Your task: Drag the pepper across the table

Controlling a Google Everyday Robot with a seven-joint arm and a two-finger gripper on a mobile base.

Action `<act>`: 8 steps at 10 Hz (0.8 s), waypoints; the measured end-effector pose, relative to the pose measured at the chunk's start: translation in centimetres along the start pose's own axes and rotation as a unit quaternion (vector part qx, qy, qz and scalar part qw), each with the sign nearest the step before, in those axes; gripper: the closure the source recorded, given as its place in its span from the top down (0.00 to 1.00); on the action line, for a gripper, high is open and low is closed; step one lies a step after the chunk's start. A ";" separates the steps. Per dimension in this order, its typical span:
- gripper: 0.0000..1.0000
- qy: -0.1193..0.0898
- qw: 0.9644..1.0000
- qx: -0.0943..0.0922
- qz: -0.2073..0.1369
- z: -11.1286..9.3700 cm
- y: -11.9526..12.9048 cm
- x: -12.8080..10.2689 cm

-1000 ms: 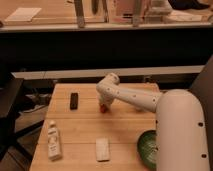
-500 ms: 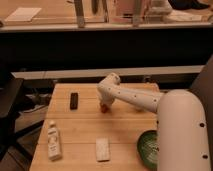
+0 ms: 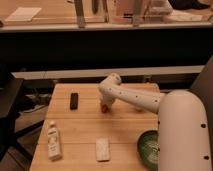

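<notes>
The pepper (image 3: pixel 104 108) shows as a small red-orange bit on the light wooden table (image 3: pixel 85 125), just under the end of my white arm. My gripper (image 3: pixel 105 103) is down at the pepper, near the table's far middle; the arm's wrist covers it from above. Most of the pepper is hidden by the gripper.
A black rectangular bar (image 3: pixel 74 100) lies to the left of the gripper. A white bottle (image 3: pixel 53 142) lies at the front left. A white block (image 3: pixel 102 149) sits at the front middle. A green bowl (image 3: pixel 149 146) is at the front right, partly behind my arm.
The gripper and the pepper have shifted very slightly; otherwise nothing has visibly changed.
</notes>
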 end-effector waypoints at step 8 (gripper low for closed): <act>0.04 -0.001 1.000 0.007 0.003 0.1 0.6 0.2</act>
